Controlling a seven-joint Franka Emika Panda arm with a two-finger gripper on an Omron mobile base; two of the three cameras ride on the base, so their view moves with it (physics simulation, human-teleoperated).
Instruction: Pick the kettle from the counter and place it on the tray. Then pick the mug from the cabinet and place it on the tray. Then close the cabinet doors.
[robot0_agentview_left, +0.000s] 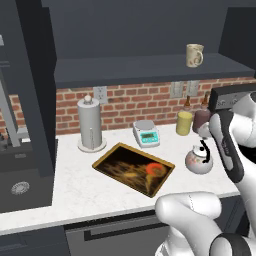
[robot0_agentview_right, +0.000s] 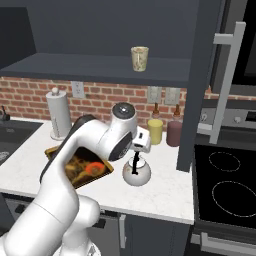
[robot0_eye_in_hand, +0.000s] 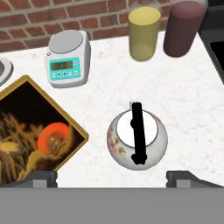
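Gripper: the gripper (robot0_eye_in_hand: 112, 177) hangs above the kettle with its jaws spread wide and nothing between them; one dark fingertip (robot0_eye_in_hand: 41, 178) stands at each side of the hand view, well clear of the kettle body.
Kettle position: the kettle (robot0_eye_in_hand: 137, 138) stands upright on the counter (robot0_eye_in_hand: 192, 109), just beside the tray's right corner but apart from it.
Room around kettle: bare stone lies on every side of it; the yellow jar (robot0_eye_in_hand: 145, 33) and the maroon jar (robot0_eye_in_hand: 183, 27) stand behind it near the brick wall (robot0_agentview_left: 135, 102), and the counter's right edge meets the black cooktop (robot0_agentview_right: 227, 192).
Kettle look: squat and round, silvery, with a white top, a faint floral mark on one side and a thin black handle (robot0_eye_in_hand: 137, 131) arching over the lid.
Tray: the tray (robot0_agentview_left: 133, 168) lies flat and turned at an angle, golden rim, dark surface with an orange-red swirl; nothing rests on it.
Scale: a white and teal scale (robot0_eye_in_hand: 69, 59) sits behind the tray.
Paper towel: a tall grey roll (robot0_agentview_left: 90, 123) stands left of the scale.
Cabinet: the mug (robot0_agentview_left: 194, 55) stands on the dark cabinet shelf (robot0_agentview_left: 145, 70); one door (robot0_agentview_right: 200, 80) swings open over the counter's right end, its silver bar handle (robot0_agentview_right: 225, 82) facing out.
Surface: white marble-like stone with faint grey veins.
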